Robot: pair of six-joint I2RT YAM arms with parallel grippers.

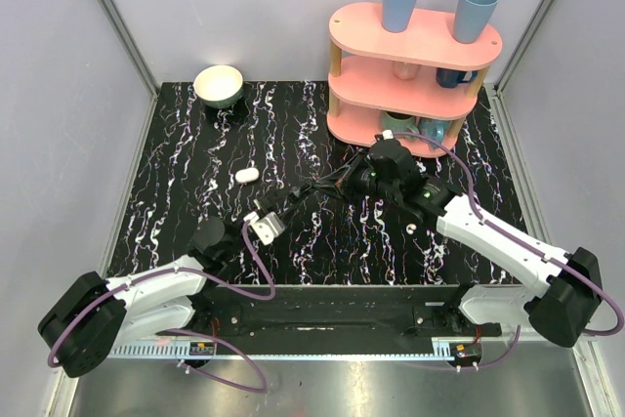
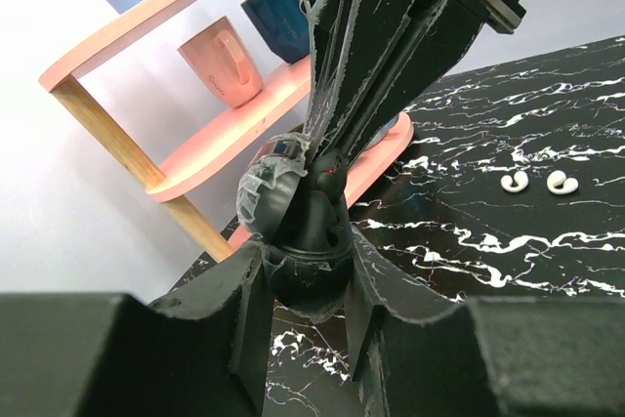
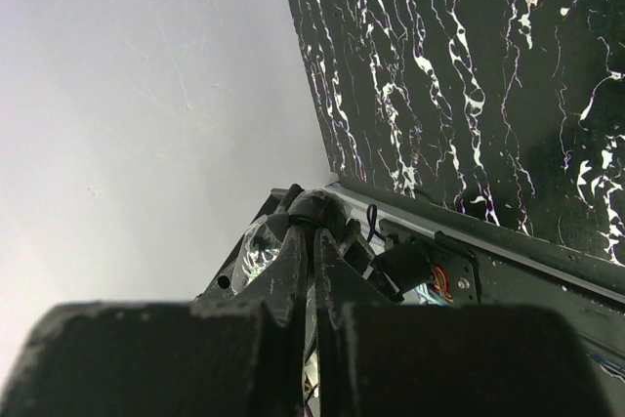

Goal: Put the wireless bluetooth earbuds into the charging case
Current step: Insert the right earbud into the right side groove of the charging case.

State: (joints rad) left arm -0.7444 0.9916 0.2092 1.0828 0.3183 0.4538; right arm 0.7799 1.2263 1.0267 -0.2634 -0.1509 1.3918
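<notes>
The charging case (image 1: 247,174) is a white oval lying on the black marble table, left of centre and apart from both grippers. The two white earbuds (image 1: 411,229) lie side by side right of centre; the left wrist view shows them as one bud (image 2: 515,182) beside the other (image 2: 561,182). My left gripper (image 1: 290,200) and right gripper (image 1: 317,187) meet tip to tip mid-table. The right gripper's tips are dark and round with clear film. The left fingers (image 2: 244,310) flank and touch them. The right gripper (image 3: 314,231) is nearly closed, its tips at the left gripper's fingers.
A pink three-tier shelf (image 1: 410,95) stands at the back right, with blue cups on top and mugs inside. A pale bowl (image 1: 219,84) sits at the back left. Grey walls enclose the table on three sides.
</notes>
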